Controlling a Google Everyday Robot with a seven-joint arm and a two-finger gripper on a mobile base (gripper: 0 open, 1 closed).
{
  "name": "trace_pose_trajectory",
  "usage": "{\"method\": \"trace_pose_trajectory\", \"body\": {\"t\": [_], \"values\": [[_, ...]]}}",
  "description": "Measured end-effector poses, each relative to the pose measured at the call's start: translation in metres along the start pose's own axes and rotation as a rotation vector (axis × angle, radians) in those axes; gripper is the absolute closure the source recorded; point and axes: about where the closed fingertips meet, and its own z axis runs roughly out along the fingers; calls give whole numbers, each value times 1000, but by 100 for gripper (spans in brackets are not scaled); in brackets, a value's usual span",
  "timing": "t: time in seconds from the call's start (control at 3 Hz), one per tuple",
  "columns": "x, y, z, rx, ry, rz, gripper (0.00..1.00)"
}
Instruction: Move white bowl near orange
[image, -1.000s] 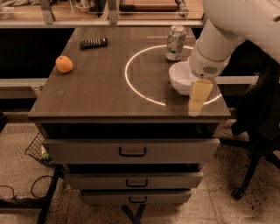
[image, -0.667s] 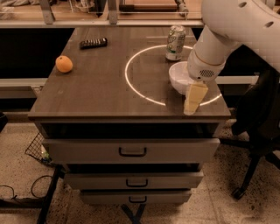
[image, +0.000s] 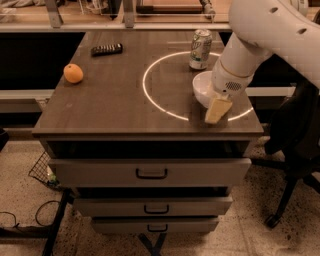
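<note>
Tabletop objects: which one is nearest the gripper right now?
The white bowl, directly beside the gripper at front right; the soda can stands farther back, the orange and remote lie much farther away.

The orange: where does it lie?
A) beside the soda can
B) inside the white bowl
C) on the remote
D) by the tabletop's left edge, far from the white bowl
D: the orange lies by the left edge; the white bowl stands far right, the gripper at its front rim.
</note>
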Motion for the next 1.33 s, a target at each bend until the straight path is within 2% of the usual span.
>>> {"method": "trace_pose_trajectory", "body": {"t": [0.33, 0.67, 1.0, 1.33], "values": [[0, 0, -1, 0, 0, 0, 87], [-1, 0, -2, -1, 0, -1, 100], [-1, 0, -2, -1, 0, -1, 100], [-18, -1, -32, 62, -12, -49, 100]]}}
